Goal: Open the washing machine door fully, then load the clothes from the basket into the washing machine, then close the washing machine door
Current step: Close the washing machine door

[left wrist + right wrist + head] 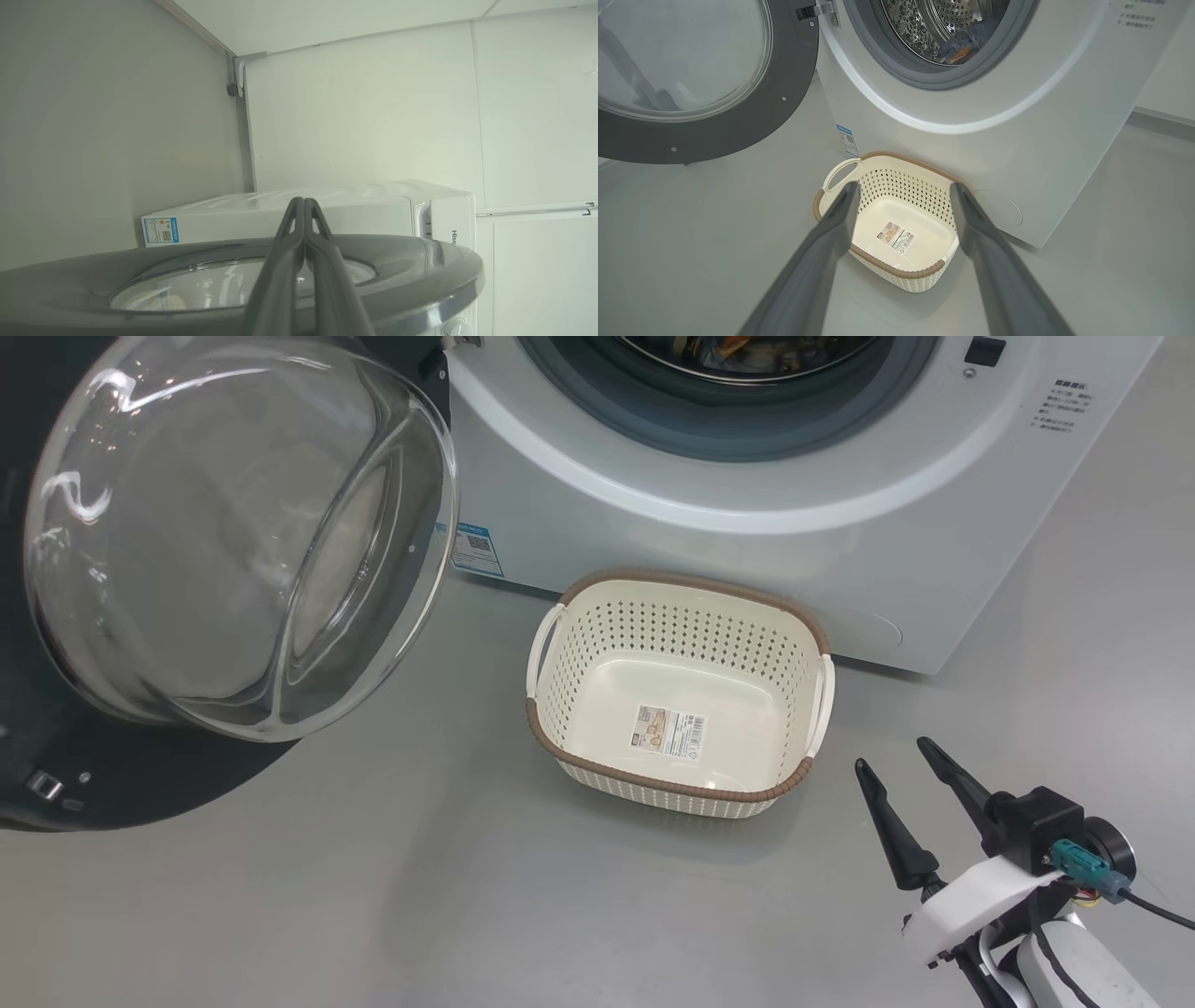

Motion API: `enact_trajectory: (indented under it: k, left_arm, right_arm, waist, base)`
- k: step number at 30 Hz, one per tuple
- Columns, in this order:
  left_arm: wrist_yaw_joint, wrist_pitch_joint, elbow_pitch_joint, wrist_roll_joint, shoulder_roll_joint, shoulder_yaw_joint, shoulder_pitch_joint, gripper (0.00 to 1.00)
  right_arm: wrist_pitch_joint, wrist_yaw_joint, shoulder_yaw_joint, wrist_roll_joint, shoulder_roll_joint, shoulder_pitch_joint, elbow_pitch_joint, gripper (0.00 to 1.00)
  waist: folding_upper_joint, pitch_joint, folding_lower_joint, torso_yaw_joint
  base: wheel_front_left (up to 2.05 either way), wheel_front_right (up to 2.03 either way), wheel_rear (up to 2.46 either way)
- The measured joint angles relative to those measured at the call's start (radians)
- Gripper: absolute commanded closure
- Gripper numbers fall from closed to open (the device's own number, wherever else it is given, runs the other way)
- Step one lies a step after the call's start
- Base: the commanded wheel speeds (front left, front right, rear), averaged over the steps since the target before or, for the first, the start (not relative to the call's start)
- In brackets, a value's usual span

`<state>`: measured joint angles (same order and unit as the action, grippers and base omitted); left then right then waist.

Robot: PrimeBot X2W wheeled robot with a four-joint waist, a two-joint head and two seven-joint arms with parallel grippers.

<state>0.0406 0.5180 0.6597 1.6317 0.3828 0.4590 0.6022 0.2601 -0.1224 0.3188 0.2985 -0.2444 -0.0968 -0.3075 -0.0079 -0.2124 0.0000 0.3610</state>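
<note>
Right gripper: lower right of the head view, dark fingers spread wide and released, gripping nothing, well apart from the basket to its left. In the right wrist view the two fingers frame the basket from the bottom edge.

Left gripper: bottom centre of the left wrist view, fingers clenched tip to tip with nothing between them. They rise in front of the washing machine door; cannot tell whether they touch it.

Door: swung wide open, upper left of the head view, its domed glass porthole facing the camera inside the black rim.

Washing machine: top centre and right, opening exposed, grey gasket around the steel drum. Blue label at its lower left corner.

Clothes: blue fabric with an orange patch, lying inside the drum.

Basket: on the grey floor, just in front of the machine, upright. Barcode sticker on its inner bottom.
</note>
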Motion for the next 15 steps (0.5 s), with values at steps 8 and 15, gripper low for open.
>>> enact_trajectory:
  k: [8,15]
  left_arm:
    - [0.038,0.091,-0.012,0.032,-0.030,-0.040,-0.004,1.00]
    - [0.048,0.135,-0.029,0.034,-0.035,-0.040,-0.042,1.00]
  right_arm:
    - [0.000,0.000,-0.011,0.002,0.017,0.000,0.000,0.00]
    - [0.000,0.000,-0.019,0.007,0.043,0.002,0.001,0.00]
  waist:
    - [0.0000,0.011,0.0000,0.013]
    - [0.0000,0.030,0.0000,0.024]
  base:
    - [0.00,0.00,0.00]
    - [0.00,0.00,0.00]
